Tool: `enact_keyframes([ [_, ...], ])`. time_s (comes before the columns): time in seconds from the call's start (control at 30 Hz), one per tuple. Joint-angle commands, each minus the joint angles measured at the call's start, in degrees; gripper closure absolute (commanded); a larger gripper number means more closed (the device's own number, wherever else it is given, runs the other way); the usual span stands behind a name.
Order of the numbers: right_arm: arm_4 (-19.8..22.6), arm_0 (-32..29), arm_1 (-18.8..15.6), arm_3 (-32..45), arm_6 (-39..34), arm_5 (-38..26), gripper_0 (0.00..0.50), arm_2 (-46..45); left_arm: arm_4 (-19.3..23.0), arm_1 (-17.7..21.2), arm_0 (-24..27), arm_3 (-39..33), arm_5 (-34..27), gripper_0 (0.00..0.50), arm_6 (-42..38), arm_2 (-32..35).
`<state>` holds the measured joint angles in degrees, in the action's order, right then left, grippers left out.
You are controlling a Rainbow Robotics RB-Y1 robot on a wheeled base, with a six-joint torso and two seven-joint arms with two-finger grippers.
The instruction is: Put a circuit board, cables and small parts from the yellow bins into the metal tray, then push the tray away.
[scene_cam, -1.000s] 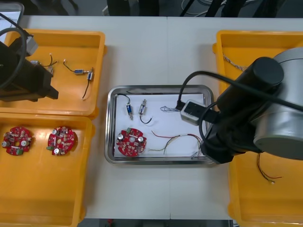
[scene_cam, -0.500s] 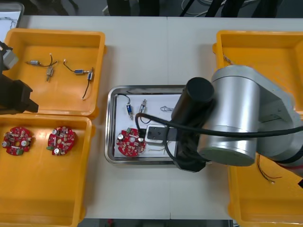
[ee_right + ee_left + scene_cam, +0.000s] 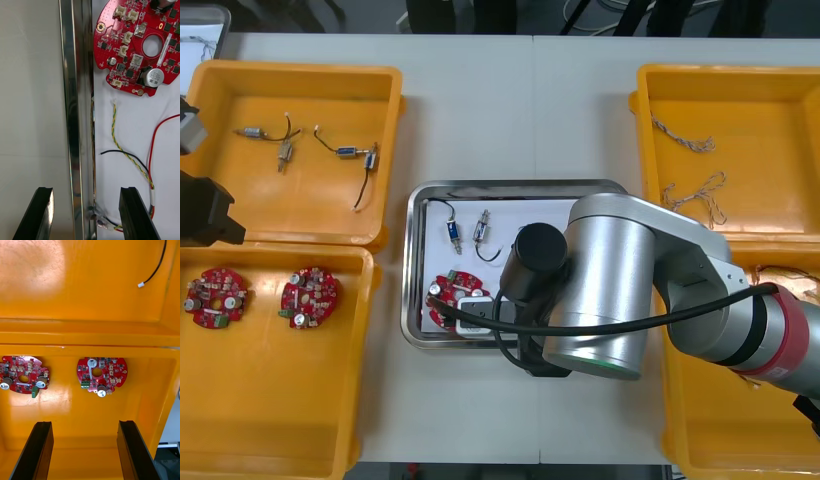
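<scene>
— Straddling anything, that right gripper [image 3: 86,195]?
— The metal tray [image 3: 73,112] rim: fingers wide apart, one outside it, one inside, holding nothing.
— And the circuit board [image 3: 138,45]?
— Lying inside the tray, beside a red and yellow cable [image 3: 113,123].
— Left gripper [image 3: 84,427]?
— Well left of the tray, spread open over a yellow bin [image 3: 90,285].

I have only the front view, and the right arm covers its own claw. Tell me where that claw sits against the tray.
Observer: The right claw is open astride the metal tray rim, one finger outside above the table, one inside.
Operator: Name what lies by the inner finger.
Observer: The red and yellow cable ends beside it.
Operator: Now report the left claw.
Observer: The left claw is open above a yellow bin, two circuit boards ahead of it.
</scene>
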<state>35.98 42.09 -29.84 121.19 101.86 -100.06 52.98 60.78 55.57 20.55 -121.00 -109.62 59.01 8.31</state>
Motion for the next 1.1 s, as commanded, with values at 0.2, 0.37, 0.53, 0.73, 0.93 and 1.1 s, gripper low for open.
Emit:
enact_keyframes([
  [0.2, -3.2, 1.8, 0.8, -1.7, 1.9, 4.8, 0.0, 5.6, -4.2, -1.0, -1.4, 0.7, -0.4, 0.0, 10.2, 4.3],
  [0.37, -3.4, 1.8, 0.8, -3.6, 2.2, 6.7, 0.0, 7.0, -6.3, -2.4, -2.4, 0.7, -0.4, 0.0, 13.2, 5.4],
  [0.53, -3.9, 1.9, 0.8, -4.5, 2.1, 8.0, 0.0, 8.8, -6.5, -2.8, -2.5, 0.7, -0.4, 0.0, 13.4, 5.4],
  [0.73, -5.5, 1.8, 1.0, -4.8, 1.8, 8.1, 0.0, 10.4, -6.5, -2.9, -2.8, 0.7, -0.4, 0.0, 13.5, 5.5],
  [0.93, -6.7, 1.8, 2.2, -7.6, 1.8, 9.4, 0.0, 10.5, -6.5, -2.9, -2.8, 0.7, -0.4, 0.0, 13.5, 5.5],
  [1.1, -7.2, 1.8, 2.8, -9.0, 1.7, 11.1, 0.0, 10.5, -6.6, -2.9, -2.9, 0.8, -0.4, 0.0, 13.3, 5.5],
])
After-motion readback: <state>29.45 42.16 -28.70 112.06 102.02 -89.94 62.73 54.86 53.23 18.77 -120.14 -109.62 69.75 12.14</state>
